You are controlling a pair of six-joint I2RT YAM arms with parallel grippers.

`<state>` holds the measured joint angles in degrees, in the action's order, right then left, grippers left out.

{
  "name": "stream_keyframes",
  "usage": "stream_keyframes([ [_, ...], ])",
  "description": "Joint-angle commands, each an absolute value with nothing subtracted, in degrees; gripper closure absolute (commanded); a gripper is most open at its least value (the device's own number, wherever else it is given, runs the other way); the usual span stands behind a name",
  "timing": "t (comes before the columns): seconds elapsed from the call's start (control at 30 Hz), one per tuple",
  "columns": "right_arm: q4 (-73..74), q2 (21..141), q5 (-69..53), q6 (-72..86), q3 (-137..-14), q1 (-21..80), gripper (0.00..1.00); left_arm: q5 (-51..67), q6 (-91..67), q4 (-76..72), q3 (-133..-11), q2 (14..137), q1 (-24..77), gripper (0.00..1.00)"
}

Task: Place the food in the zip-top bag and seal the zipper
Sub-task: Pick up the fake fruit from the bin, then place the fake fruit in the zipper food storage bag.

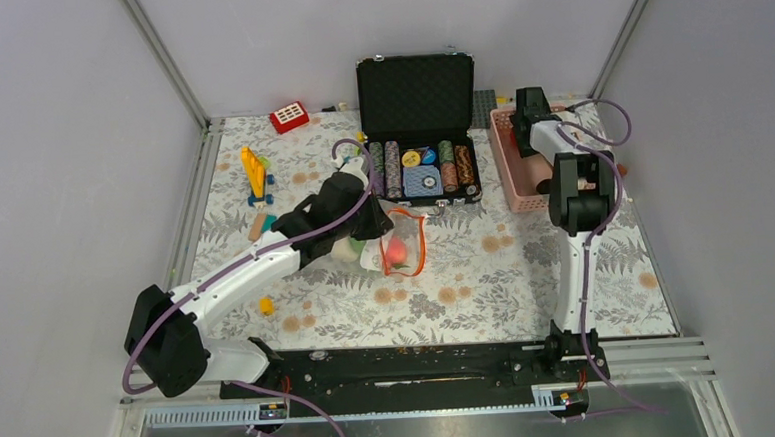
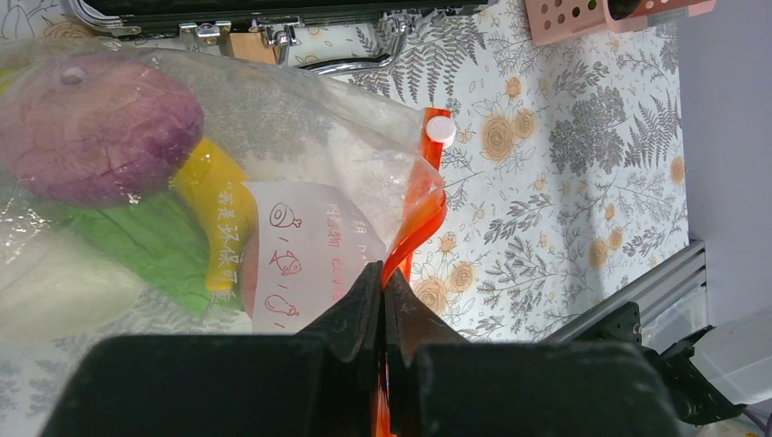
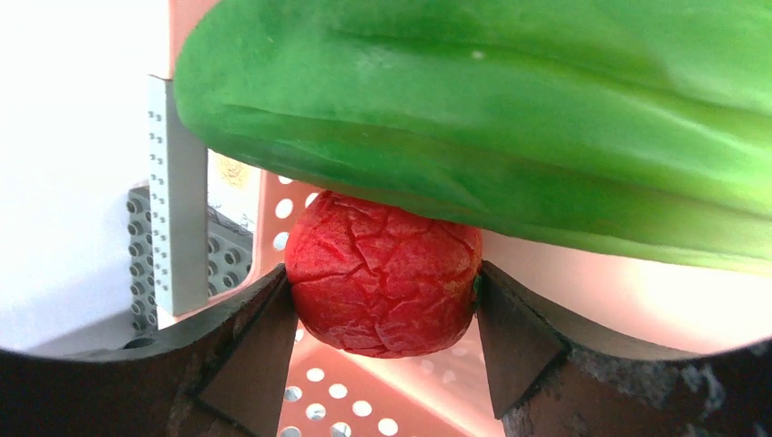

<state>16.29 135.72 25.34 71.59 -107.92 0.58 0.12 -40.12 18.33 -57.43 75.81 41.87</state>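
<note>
The clear zip-top bag [image 1: 403, 243] lies mid-table with food inside: a purple ball [image 2: 91, 127], a yellow banana [image 2: 214, 209] and a green leafy piece [image 2: 137, 246]. My left gripper [image 2: 383, 282] is shut on the bag's orange-red zipper [image 2: 421, 218], below its white slider [image 2: 441, 129]. Over the pink basket [image 1: 509, 172], my right gripper [image 3: 382, 278] has both pads pressed against a red round fruit [image 3: 382, 264]. A large green piece [image 3: 510, 118] lies just above that fruit. In the top view, the right gripper's fingers are hidden by its wrist [image 1: 533, 116].
An open black case [image 1: 419, 137] of poker chips stands behind the bag. Building blocks [image 1: 255, 175] and a red toy [image 1: 289, 116] lie at the back left. A small yellow piece [image 1: 266, 305] sits near the left arm. A grey studded plate [image 3: 173, 191] borders the basket.
</note>
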Motion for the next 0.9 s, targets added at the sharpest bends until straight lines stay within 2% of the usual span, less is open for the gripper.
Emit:
stream_keyframes([
  [0.0, 11.07, 127.84, 25.48, 68.30, -100.97, 0.35, 0.65, 2.60, -40.88, 15.17, -57.32, 73.26, 41.43, 1.00],
  [0.3, -4.71, 111.09, 21.67, 62.52, -77.05, 0.36, 0.67, 4.18, -40.72, 14.61, -55.64, 71.99, 41.57, 1.00],
  [0.6, -11.44, 94.96, 12.23, 55.53, -65.95, 0.40, 0.67, 4.22, -40.25, 13.07, -54.53, 71.34, 41.53, 1.00],
  [0.87, -18.36, 76.20, -5.79, 49.80, -50.24, 0.75, 0.68, 3.66, -40.21, 13.59, -54.36, 70.44, 41.53, 1.00],
])
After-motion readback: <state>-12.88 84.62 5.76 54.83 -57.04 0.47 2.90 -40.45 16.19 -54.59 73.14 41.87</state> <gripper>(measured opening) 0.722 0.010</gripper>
